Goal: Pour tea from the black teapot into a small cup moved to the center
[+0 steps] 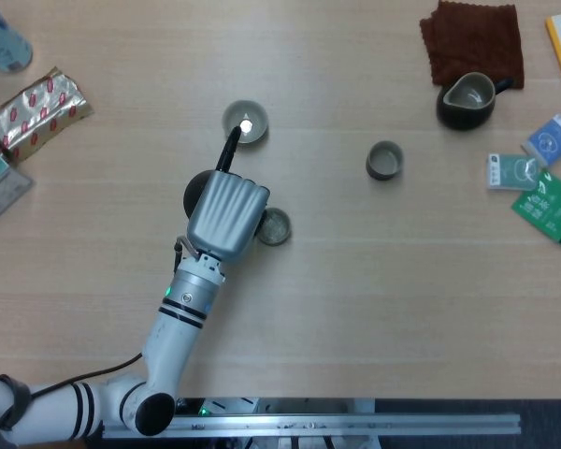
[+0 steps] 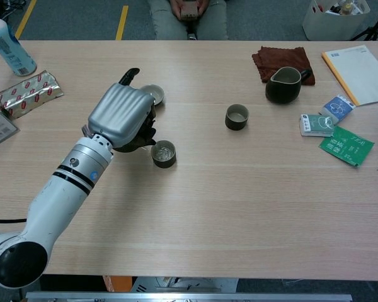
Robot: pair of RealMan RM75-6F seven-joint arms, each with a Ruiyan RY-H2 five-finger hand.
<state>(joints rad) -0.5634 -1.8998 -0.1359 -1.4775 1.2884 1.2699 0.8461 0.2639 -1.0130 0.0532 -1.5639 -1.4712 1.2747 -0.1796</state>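
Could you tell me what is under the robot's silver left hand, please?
Under the silver left hand sits the black teapot, its thin black handle poking out beyond. The fingers are covered, so the grip itself cannot be seen.
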